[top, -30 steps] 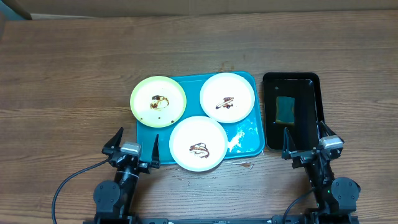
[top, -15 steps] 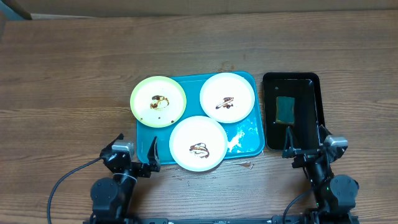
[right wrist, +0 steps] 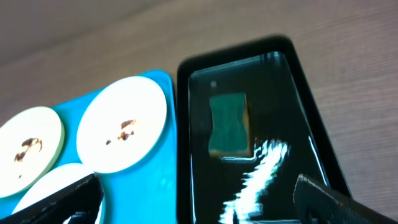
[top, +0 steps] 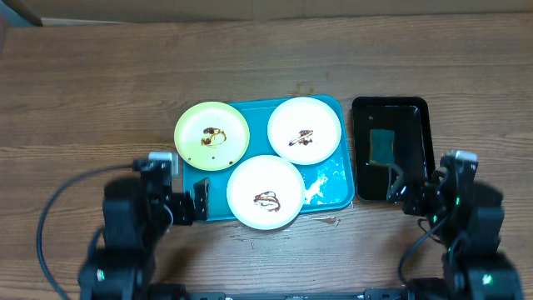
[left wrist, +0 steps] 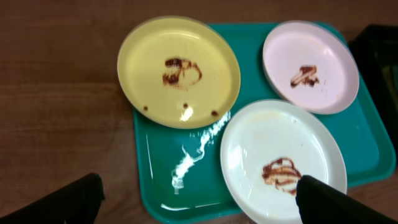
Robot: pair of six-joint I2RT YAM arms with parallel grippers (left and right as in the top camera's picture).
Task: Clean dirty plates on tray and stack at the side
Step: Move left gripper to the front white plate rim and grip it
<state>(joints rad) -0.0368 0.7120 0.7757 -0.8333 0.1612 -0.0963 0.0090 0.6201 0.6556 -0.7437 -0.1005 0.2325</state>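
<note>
The opening step is judged to be in hand. The left gripper and right gripper are spread wide and empty. Just beyond, three sauce-smeared round plates lie on the large turquoise rectangular plastic tray. Next, the green rectangular sponge, lying in the narrow glossy black tray, is probably to be grasped.
</note>
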